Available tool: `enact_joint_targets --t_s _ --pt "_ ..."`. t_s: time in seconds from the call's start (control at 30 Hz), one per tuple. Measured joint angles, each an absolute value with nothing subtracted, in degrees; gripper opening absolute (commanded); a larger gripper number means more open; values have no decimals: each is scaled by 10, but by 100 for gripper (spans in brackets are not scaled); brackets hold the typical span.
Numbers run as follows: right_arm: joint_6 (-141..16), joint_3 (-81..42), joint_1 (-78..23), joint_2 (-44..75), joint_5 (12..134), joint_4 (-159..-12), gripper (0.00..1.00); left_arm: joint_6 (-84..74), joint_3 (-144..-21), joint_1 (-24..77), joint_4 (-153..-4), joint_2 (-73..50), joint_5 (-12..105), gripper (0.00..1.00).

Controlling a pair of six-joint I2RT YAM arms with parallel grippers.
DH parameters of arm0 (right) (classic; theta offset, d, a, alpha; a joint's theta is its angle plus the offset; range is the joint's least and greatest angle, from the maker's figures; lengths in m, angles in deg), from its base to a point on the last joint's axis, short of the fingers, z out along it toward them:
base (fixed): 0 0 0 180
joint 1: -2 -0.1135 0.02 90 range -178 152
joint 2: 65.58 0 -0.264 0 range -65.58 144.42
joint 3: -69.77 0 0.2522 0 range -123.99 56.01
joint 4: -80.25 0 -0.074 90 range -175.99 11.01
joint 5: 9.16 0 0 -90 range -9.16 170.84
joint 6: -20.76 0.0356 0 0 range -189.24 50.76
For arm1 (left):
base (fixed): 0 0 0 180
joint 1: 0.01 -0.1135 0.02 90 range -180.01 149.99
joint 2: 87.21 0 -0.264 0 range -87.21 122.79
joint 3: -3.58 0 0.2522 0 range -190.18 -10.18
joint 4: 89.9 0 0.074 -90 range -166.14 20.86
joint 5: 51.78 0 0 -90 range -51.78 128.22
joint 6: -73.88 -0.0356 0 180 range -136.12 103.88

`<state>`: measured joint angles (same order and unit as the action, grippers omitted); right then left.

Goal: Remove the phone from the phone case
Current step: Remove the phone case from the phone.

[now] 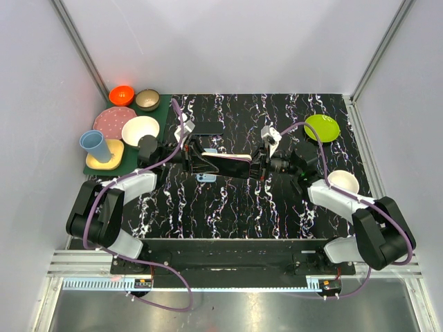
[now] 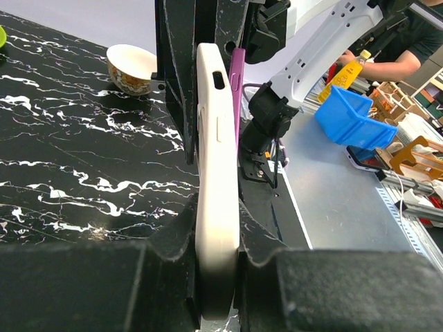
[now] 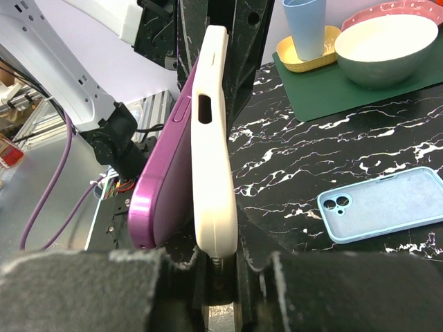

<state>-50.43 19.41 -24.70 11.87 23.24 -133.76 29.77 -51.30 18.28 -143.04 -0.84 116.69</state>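
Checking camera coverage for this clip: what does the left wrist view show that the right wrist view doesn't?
Only left wrist: a small patterned bowl on the table and a blue bin beyond its edge. Only right wrist: a light blue phone case lying flat, and a blue cup in a yellow dish. Both: the cream phone case with the purple phone alongside it.
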Motion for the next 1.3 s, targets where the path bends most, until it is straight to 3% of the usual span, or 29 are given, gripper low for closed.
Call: enact_joint_targets --t_s 0.37,0.43,0.5,0.53,0.8,0.9,0.93,0.97,1.3 --pt "-475 197 -247 130 232 -1354 0 289 -517 182 -1403 -8 1170 18" --pt "-462 197 -247 132 232 -1358 0 290 -518 181 -1396 -8 1170 30" --pt "-451 197 -247 132 231 -1359 0 289 -519 181 -1394 -8 1163 31" --pt "-447 197 -249 132 232 -1359 0 289 -520 183 -1390 -6 1159 40" --pt "-416 193 -254 133 228 -1348 0 287 -522 190 -1383 -3 1144 52" --pt "-403 189 -257 138 227 -1344 0 284 -523 190 -1383 -3 1139 79" --pt "-399 188 -257 140 226 -1343 0 285 -523 190 -1383 -3 1138 83" --pt "-395 188 -257 141 226 -1341 0 281 -523 190 -1383 -3 1135 99" --pt "-362 186 -253 149 214 -1340 0 278 -524 188 -1383 -3 1130 99"
